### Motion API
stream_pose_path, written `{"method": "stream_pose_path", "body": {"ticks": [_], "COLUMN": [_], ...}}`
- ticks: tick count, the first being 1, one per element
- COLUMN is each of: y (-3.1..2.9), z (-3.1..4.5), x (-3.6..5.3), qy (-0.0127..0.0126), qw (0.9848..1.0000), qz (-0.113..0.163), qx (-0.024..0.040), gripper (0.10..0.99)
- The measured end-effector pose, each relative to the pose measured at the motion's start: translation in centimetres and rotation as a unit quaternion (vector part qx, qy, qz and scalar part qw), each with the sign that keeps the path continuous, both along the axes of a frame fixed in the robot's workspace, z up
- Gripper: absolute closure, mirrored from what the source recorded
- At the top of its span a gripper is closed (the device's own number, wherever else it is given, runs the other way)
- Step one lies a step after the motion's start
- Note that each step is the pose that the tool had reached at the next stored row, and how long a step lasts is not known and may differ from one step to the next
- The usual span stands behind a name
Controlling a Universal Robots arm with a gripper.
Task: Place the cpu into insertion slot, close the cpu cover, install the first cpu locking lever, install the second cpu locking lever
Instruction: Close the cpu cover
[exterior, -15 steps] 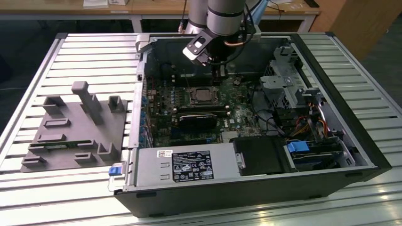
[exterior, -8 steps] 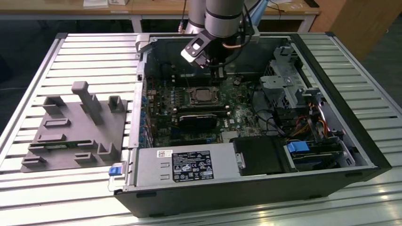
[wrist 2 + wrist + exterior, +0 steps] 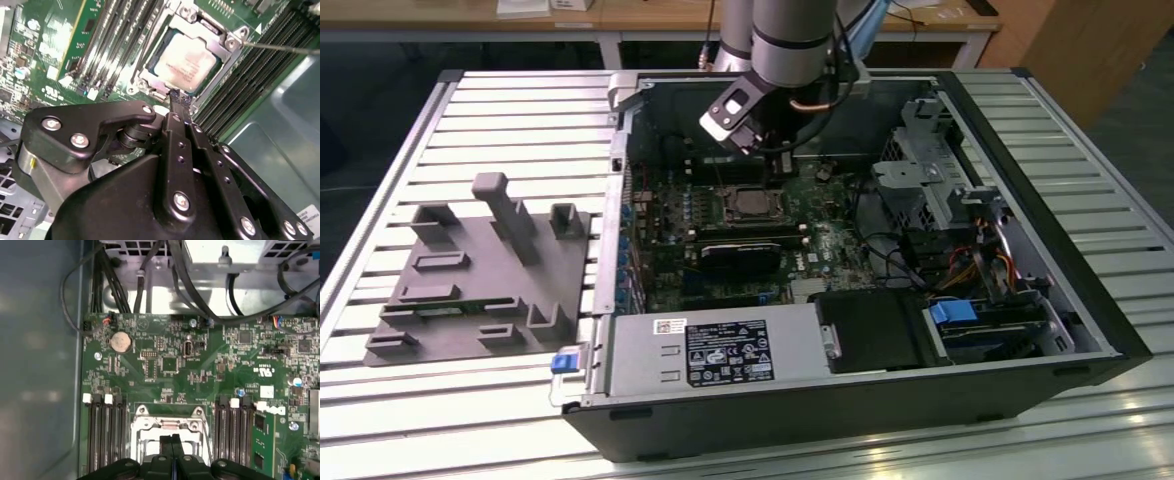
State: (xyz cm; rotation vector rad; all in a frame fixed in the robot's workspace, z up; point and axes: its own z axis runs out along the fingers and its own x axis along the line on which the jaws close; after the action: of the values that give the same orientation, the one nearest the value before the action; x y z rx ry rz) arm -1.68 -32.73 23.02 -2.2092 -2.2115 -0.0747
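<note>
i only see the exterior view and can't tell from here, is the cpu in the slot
Observer: Yes, in the second wrist view the cpu sits in the insertion slot, shiny top up.
Operator: cover down
Observer: The cpu cover lies flat, framing the chip.
Operator: pincer holding anything
Observer: Nothing seen; in both wrist views the pincer is shut, tips at the insertion slot's edge.

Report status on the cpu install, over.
Pincer shut, tips at the insertion slot's edge. Cpu seated, cpu cover down over it. Thin lever rod standing up.
</note>
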Motion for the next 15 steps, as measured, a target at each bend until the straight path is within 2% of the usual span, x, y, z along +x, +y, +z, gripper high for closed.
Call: {"method": "stream_pose_path", "body": {"ticks": [7,13,15], "y": [-0.13,-0.14,-0.14], "z": [-0.04,-0.04,-0.05], "x": [-1.37,-1.62,-1.62], "qy": [-0.0013,-0.0014,-0.0015], "qw": [1.0000,1.0000,0.9999], "qz": [0.000,0.001,0.013], "qx": [0.0000,-0.0004,-0.0010], "gripper": [0.980,0.980,0.980]}}
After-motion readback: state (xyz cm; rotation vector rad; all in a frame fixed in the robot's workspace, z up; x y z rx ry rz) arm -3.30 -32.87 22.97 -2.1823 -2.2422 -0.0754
